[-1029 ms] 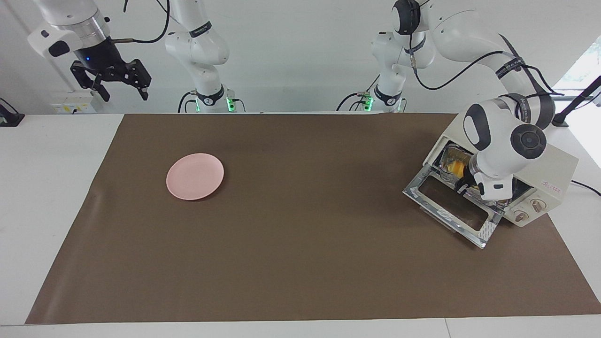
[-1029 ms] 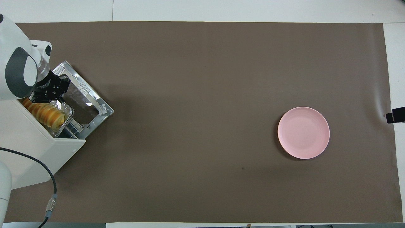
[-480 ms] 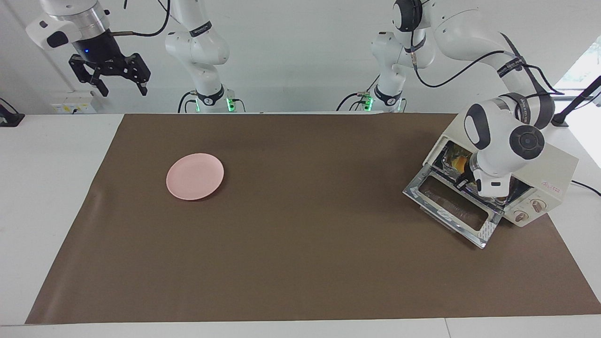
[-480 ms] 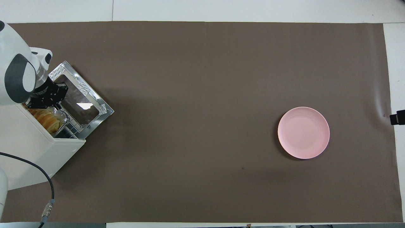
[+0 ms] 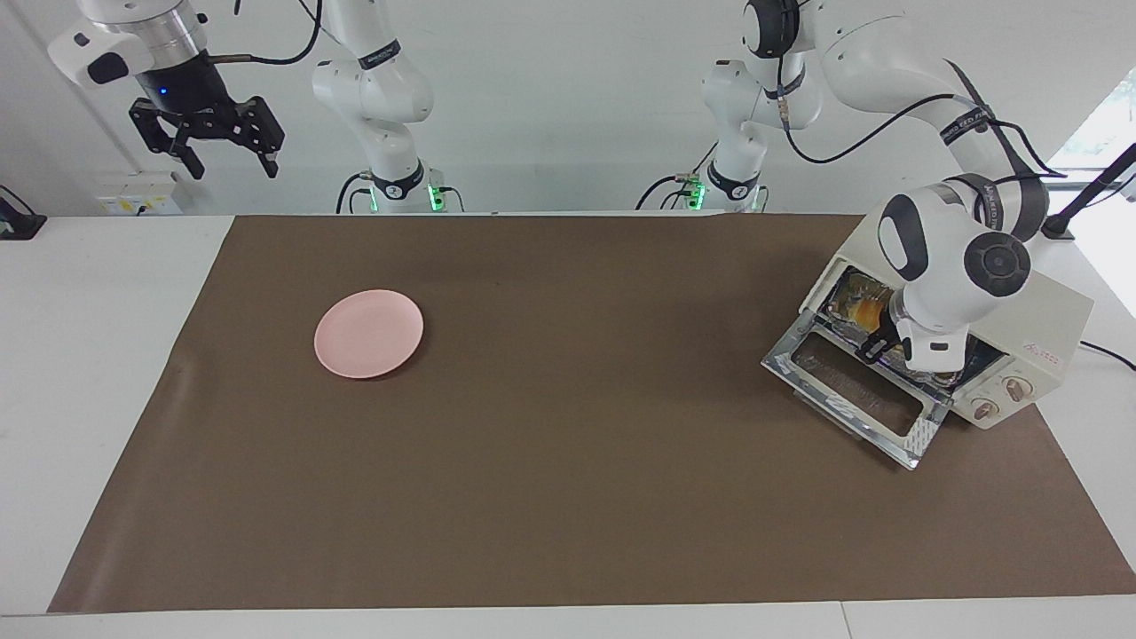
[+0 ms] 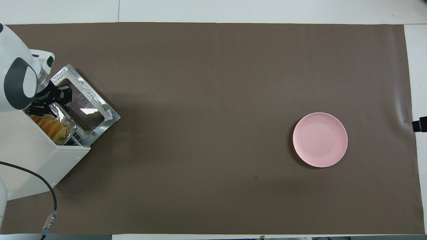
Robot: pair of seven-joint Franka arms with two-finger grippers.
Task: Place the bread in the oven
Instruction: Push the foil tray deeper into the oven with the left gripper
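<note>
The cream-white oven [image 5: 1052,315] stands at the left arm's end of the table with its glass door [image 5: 848,389] dropped open. The yellow-orange bread [image 5: 859,308] lies in a crinkled foil tray [image 6: 65,116] on the rack just inside the oven mouth; the overhead view shows the bread [image 6: 50,125] partly under the oven's top. My left gripper [image 5: 877,344] sits at the oven mouth over the door hinge, open, its fingers spread beside the foil tray's rim [image 6: 55,107]. My right gripper [image 5: 229,161] hangs open and high above the right arm's end of the table, waiting.
A round pink plate [image 5: 368,333] lies on the brown mat [image 5: 568,497] toward the right arm's end. The oven's power cable [image 6: 40,173] runs off the table edge beside the oven. The oven's two knobs [image 5: 998,399] face away from the robots.
The left gripper pushed the foil tray with the bread deeper into the oven, then its fingers spread apart. The right gripper rose slightly.
</note>
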